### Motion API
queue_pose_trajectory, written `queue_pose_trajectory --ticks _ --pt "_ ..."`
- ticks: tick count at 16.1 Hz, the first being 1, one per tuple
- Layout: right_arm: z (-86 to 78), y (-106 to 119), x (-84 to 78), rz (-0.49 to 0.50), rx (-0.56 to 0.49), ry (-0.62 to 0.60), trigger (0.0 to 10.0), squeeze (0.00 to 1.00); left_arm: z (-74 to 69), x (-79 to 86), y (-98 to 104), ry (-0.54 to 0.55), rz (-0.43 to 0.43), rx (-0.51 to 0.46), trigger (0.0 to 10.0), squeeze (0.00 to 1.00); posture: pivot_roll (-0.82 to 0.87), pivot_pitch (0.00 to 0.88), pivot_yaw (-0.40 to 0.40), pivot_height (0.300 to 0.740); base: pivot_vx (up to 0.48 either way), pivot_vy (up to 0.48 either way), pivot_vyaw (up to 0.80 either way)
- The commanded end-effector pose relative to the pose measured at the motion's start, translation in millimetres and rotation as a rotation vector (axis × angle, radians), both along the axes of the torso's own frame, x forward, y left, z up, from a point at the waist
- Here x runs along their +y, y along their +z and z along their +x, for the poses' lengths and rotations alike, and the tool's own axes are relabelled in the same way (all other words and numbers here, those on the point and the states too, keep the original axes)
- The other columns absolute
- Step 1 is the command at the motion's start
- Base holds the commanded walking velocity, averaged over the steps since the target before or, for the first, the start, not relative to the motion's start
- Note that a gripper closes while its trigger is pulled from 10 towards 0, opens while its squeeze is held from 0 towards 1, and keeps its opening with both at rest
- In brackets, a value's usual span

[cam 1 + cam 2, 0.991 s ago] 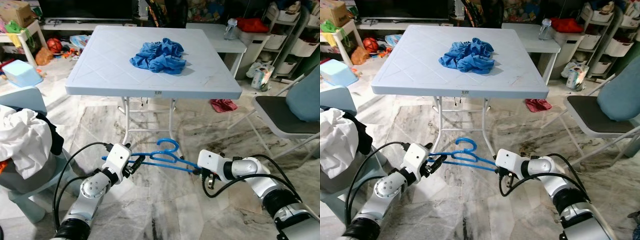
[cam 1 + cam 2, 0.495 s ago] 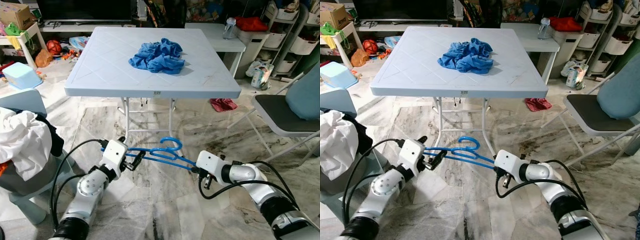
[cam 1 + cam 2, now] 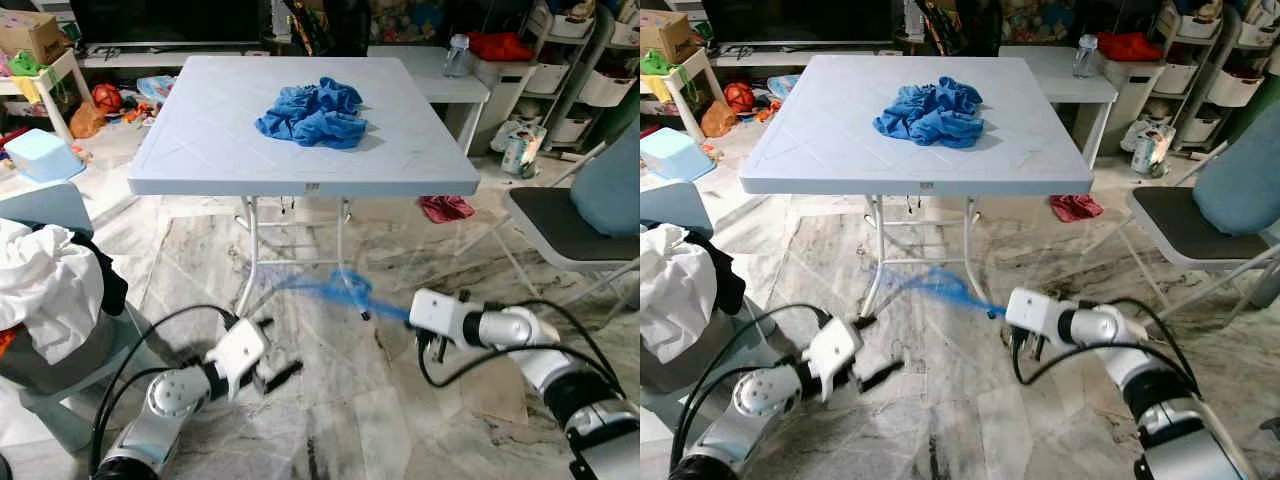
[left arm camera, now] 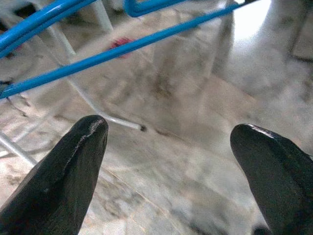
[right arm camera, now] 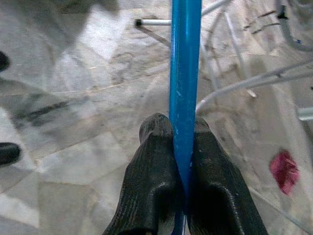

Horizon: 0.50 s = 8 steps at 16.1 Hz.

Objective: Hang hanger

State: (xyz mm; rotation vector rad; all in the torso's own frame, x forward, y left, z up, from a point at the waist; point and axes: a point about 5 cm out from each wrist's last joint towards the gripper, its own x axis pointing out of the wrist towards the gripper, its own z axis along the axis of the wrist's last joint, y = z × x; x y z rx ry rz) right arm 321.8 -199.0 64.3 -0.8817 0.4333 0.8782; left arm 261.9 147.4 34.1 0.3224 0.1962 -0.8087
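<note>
Hanger carried by right tool alone, low over floor in front of counter.

Right tool [image 5: 182, 147] is clamped on one blue bar of the hanger [image 3: 335, 292], which shows blurred, apparently mid-swing; the one-ended grip leaves hook and far arm free, presumably for hooking on. Left tool [image 3: 272, 372] is spread wide and empty, just beneath the hanger. Counter [image 3: 200, 160] carries a crumpled blue cloth [image 3: 312, 112]. Laundry basket [image 3: 85, 355] at robot's left holds white and dark garments.

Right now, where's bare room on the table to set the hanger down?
Free: the table front strip and both sides of the blue cloth heap. Crowded: centre-back, under the heap. Right gripper holds the blue hanger; left gripper is open.
</note>
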Motion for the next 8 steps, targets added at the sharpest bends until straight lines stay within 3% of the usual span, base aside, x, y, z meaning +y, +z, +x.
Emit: queue_pose_trajectory --ticks 1,3,4,6,7,8 --pt "2.6 -0.7 -2.6 0.053 -0.010 -0.101 0.0 0.00 13.2 2.3 16.3 0.118 -0.062 -0.081 10.0 1.00 -0.08 0.000 -0.038 0.740 0.000 0.000 0.00" --pt "-4.3 -15.8 7.7 0.226 0.009 -0.292 0.0 0.00 20.7 11.0 29.2 0.360 -0.217 -0.142 10.0 1.00 -0.08 0.000 -0.033 0.740 0.000 0.000 0.00" --pt "-7.8 -21.5 10.4 0.282 0.002 -0.374 0.0 0.00 21.3 15.7 31.6 0.456 -0.311 -0.125 10.0 1.00 -0.08 0.000 -0.031 0.740 0.000 0.000 0.00" --pt "-12.7 -26.9 11.8 0.371 -0.004 -0.493 0.0 0.00 21.0 25.5 33.1 0.579 -0.333 -0.143 10.0 1.00 -0.08 0.000 -0.032 0.740 0.000 0.000 0.00" --pt "-17.5 -27.0 12.4 0.479 -0.044 -0.617 0.0 0.00 18.4 31.5 30.8 0.674 -0.320 -0.151 10.0 0.44 -0.08 0.000 -0.028 0.740 0.000 0.000 0.00" --pt "-20.0 -26.2 12.2 0.523 -0.068 -0.665 0.0 0.00 17.1 32.1 29.4 0.700 -0.304 -0.153 10.0 0.00 -0.08 0.000 -0.028 0.740 0.000 0.000 0.00"
